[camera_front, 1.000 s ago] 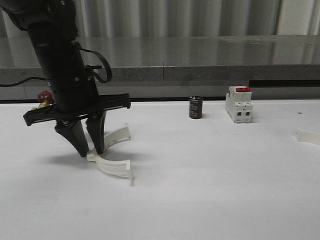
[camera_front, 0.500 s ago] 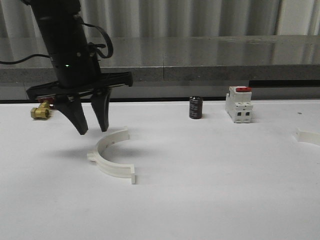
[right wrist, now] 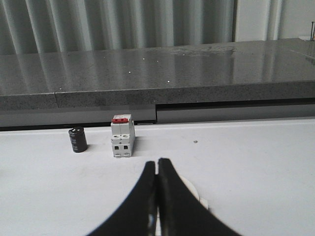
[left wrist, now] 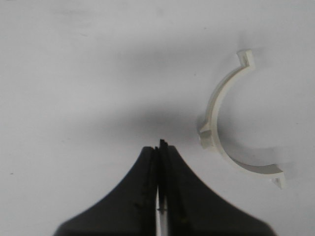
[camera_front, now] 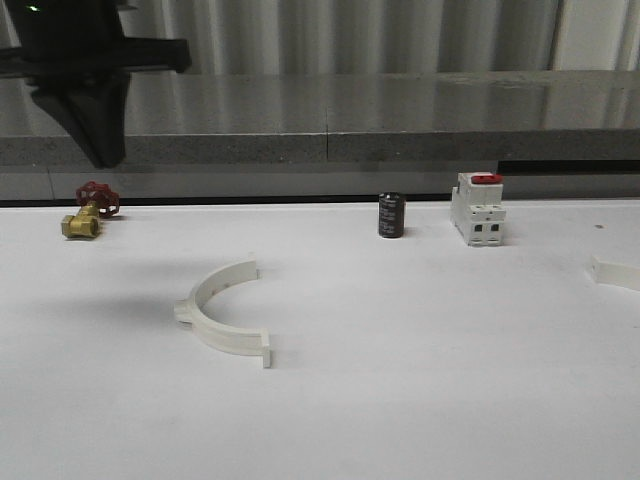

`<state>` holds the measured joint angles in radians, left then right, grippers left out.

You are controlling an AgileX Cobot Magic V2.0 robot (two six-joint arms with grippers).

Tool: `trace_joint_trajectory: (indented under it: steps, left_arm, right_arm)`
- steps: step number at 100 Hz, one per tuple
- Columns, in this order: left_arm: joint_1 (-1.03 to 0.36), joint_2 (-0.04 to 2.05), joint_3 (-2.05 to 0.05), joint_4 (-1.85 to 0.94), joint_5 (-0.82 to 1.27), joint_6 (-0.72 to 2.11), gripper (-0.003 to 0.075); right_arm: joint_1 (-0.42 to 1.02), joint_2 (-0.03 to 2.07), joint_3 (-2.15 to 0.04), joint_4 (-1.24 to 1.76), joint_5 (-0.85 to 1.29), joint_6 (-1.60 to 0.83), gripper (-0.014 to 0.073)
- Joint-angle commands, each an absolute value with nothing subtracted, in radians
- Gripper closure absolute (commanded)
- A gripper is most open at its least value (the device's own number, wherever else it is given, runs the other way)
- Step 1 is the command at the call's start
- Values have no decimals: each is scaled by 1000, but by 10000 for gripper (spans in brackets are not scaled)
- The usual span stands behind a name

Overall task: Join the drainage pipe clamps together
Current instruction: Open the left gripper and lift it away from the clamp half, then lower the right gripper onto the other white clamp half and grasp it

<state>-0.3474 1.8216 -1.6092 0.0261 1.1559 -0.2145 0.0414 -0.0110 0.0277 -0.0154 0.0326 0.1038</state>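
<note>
The white table (camera_front: 420,380) carries everything. The left hand (left wrist: 158,147) hangs high above the table's left side, fingers pressed together on nothing. The right hand (right wrist: 157,164) is likewise closed and empty. One clamp half (camera_front: 222,315) lies flat at left-centre (curve open toward the right); another (camera_front: 612,271) sits at the far right edge. Behind stand a breaker (camera_front: 477,208), a black cylinder (camera_front: 391,215) and a brass valve (camera_front: 86,213).

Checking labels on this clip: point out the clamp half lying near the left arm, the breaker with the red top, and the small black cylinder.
clamp half (camera_front: 215,322), front view, on the curved band near its middle tab.
breaker (camera_front: 477,212), front view, on its white body.
black cylinder (camera_front: 391,216), front view, on its side wall.
</note>
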Motion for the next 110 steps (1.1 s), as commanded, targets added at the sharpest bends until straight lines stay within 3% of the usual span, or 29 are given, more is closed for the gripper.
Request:
trace_joint_trajectory:
  steps: [1, 60, 110]
  left_arm:
    - [-311, 1719, -1631, 26, 1143, -183, 741]
    - [-104, 1416, -1609, 26, 1103, -46, 741]
    - [-70, 1029, -1086, 52, 750, -12, 741]
  right_arm:
    - [39, -30, 11, -14, -41, 103, 660]
    - [39, -30, 10, -14, -44, 103, 660]
    - [39, -30, 10, -14, -67, 103, 660]
